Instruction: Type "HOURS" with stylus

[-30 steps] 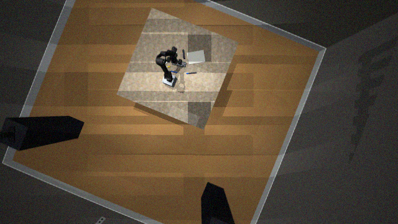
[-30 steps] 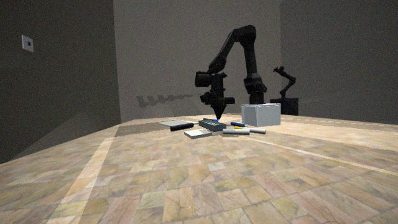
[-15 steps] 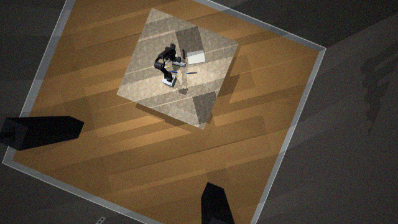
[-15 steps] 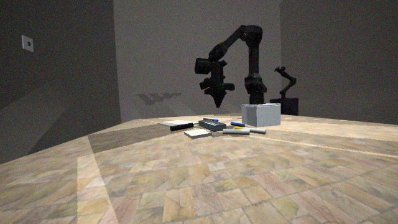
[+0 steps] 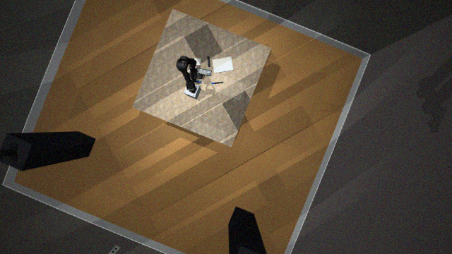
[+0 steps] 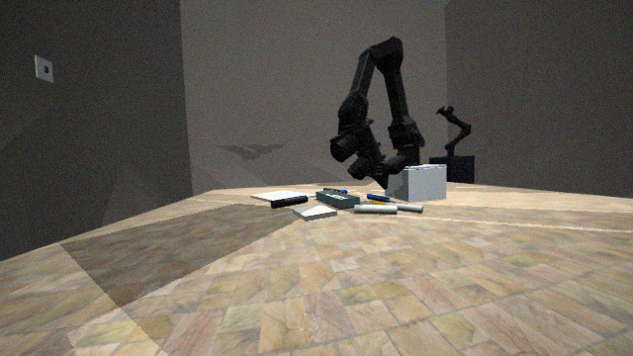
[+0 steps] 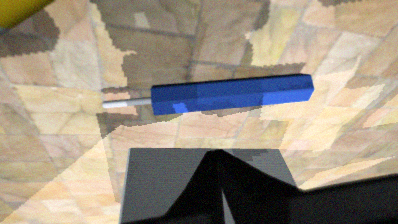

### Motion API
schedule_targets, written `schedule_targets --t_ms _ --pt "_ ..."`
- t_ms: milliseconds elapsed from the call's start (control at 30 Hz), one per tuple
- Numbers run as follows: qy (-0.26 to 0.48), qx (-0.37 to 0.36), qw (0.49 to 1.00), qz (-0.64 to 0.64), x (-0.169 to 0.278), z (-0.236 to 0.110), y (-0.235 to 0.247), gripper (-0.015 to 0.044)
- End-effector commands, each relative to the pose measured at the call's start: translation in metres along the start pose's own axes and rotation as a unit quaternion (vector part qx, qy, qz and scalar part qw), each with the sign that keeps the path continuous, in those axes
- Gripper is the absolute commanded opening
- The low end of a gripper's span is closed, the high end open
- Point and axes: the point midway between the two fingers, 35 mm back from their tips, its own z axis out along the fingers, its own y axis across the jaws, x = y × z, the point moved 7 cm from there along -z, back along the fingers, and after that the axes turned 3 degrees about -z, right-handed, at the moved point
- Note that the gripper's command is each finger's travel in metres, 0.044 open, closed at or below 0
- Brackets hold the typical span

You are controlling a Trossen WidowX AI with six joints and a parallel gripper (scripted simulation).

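Observation:
A blue stylus (image 7: 230, 94) (image 6: 378, 197) with a thin grey tip lies flat on the desk. In the wrist view it lies crosswise just ahead of my fingertips, apart from them. My gripper (image 7: 214, 157) (image 6: 382, 181) is shut with nothing between the fingers and hangs low over the desk beside the arm's base. The dark keyboard (image 6: 337, 199) (image 5: 204, 72) lies to the left of the gripper in the exterior view and is out of the wrist view. A yellow marker end (image 7: 17, 11) shows in the wrist view's top left corner.
The grey base box (image 6: 417, 182) stands right behind the gripper. A grey cylinder (image 6: 376, 209), a white block (image 6: 315, 213), a black bar (image 6: 289, 201) and a white sheet (image 6: 279, 195) (image 5: 222, 64) lie around the keyboard. A second blue pen (image 5: 217, 82) lies farther off.

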Motion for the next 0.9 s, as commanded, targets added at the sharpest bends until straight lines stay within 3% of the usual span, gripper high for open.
schedule_targets --t_ms 0,867 --pt "0.01 0.003 1.0 0.001 0.001 0.004 0.001 0.0" --pt "0.01 0.003 1.0 0.001 -0.015 0.029 0.0 0.0"
